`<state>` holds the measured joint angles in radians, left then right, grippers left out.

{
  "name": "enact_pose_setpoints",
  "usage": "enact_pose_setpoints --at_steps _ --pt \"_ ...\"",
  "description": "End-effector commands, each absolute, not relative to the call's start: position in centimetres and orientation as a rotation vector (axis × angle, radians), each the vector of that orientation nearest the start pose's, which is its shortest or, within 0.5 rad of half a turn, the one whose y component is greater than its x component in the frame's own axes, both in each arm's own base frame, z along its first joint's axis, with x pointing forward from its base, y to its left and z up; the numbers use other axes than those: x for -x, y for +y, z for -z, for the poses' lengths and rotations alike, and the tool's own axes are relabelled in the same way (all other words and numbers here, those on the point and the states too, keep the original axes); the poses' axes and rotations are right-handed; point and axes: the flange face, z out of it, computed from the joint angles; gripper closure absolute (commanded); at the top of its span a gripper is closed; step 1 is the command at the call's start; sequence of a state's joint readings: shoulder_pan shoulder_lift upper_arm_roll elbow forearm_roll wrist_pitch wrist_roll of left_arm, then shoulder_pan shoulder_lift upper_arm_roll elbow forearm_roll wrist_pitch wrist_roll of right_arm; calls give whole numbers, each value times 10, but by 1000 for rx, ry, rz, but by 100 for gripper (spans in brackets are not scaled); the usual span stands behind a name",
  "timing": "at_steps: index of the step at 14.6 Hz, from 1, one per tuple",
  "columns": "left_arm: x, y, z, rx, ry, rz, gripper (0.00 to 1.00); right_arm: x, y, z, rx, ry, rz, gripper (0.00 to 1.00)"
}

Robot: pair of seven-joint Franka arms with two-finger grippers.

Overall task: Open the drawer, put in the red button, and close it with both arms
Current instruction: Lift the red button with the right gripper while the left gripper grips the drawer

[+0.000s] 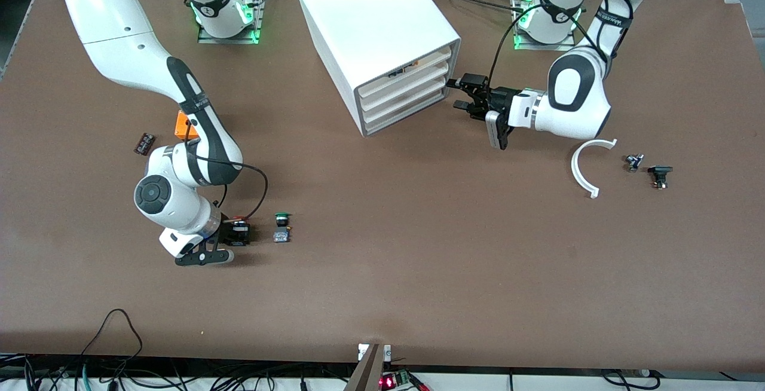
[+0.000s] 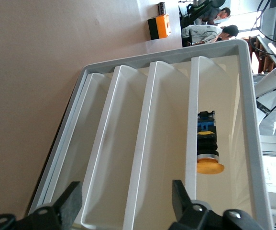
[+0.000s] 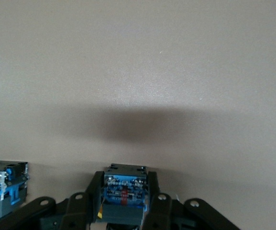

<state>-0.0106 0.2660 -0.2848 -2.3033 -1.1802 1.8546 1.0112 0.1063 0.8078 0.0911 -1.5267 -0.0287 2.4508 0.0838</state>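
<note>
Gripping the red button, right pincer shut; left pincer gapes at cabinet.

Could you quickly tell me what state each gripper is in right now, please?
Left gripper: open, at the cabinet's drawer fronts, holding nothing.
Right gripper: shut on the red button on the table.

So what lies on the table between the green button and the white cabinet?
Nothing: in the front view the stretch from the green button up to the white cabinet is bare brown table.

no text or label can be read anywhere.
</note>
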Motion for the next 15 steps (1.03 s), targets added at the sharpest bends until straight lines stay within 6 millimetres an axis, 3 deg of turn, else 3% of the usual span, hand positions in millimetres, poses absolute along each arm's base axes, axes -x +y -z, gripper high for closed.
enact_pose_setpoints --at_steps 1,3,5,7,10,11,15 --pt "-427 -224 -228 -1857 -491 247 54 -712 133 -194 3072 -154 191 89" --pt "-419 -224 -221 -1853 -482 267 59 -713 134 -197 3071 -159 195 93" --pt "-410 -234 -219 -1835 -486 284 63 -725 137 -220 3064 -162 246 100" --pt "-399 -245 -213 -1816 -453 300 63 -730 138 -232 3065 -150 212 100" --pt "-393 -246 -207 -1812 -452 307 62 -735 145 -252 3075 101 136 100" --pt "-391 -246 -205 -1813 -451 310 61 -735 160 -261 3079 130 109 100" --pt "-376 -260 -199 -1823 -442 320 62 -734 185 -288 3065 339 22 100"
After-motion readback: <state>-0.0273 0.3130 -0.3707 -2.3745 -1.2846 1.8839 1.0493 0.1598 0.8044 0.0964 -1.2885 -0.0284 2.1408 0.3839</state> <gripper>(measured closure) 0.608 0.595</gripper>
